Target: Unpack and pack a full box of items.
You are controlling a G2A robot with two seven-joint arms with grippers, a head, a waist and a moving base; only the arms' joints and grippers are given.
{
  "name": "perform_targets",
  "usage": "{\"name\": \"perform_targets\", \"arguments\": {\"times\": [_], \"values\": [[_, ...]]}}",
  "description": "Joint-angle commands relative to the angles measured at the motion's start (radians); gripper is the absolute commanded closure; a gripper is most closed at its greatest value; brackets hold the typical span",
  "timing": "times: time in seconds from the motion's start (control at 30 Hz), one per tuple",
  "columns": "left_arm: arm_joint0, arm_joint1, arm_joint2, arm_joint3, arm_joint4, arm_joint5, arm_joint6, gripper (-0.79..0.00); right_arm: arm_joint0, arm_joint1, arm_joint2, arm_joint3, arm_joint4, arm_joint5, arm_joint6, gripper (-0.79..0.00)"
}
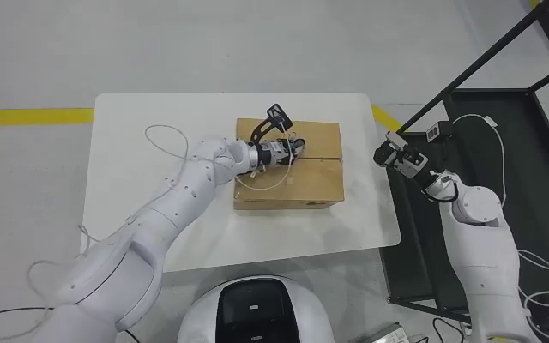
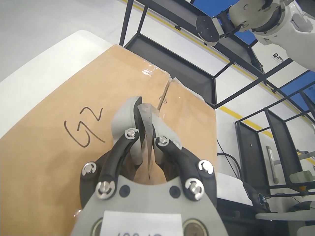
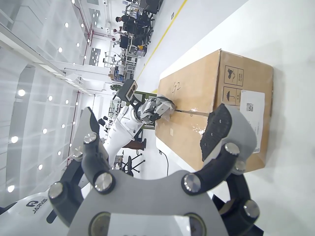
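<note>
On the closed box (image 1: 292, 184) right of the tabletop's middle, the left gripper (image 2: 145, 112) pinches the seam tape (image 2: 148, 124) and should peel low along the seam, avoiding tears; the right gripper (image 1: 380, 156) hangs spread.

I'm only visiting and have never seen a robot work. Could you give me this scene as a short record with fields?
Item: closed cardboard box on white table
Seam: top flaps shut, tape partly split
Left gripper: on the seam, shut on what looks like a strip of clear tape
Right gripper: open, empty, at the table's edge beside a black rack
</note>
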Motion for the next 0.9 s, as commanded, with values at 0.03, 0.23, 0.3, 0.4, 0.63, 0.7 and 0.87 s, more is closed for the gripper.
{"name": "perform_targets", "arguments": {"times": [0.03,0.23,0.3,0.4,0.63,0.7,0.87], "values": [[-0.007,-0.014,0.002,0.028,0.004,-0.002,0.009,0.000,-0.007,0.001,0.000,-0.008,-0.001,-0.001,-0.006,-0.785],[-0.022,-0.039,0.002,0.075,0.016,-0.011,0.022,-0.785,-0.017,0.002,-0.004,-0.026,-0.007,0.001,-0.017,-0.785],[-0.027,-0.044,-0.001,0.089,0.017,-0.021,0.023,-0.785,-0.022,0.003,-0.002,-0.034,-0.006,0.000,-0.019,-0.785],[-0.035,-0.049,-0.008,0.104,0.018,-0.044,0.031,-0.785,-0.029,0.004,-0.001,-0.047,-0.006,-0.003,-0.024,-0.785],[-0.044,-0.045,-0.037,0.108,0.016,-0.120,0.063,-0.785,-0.038,0.006,-0.004,-0.062,-0.008,-0.011,-0.030,-0.785],[-0.045,-0.042,-0.042,0.100,0.023,-0.140,0.057,-0.785,-0.040,0.007,-0.004,-0.064,-0.009,-0.013,-0.029,-0.785],[-0.043,-0.037,-0.030,0.068,0.087,-0.128,-0.011,-0.785,-0.044,0.008,-0.002,-0.069,-0.008,-0.015,-0.034,-0.785]]}}
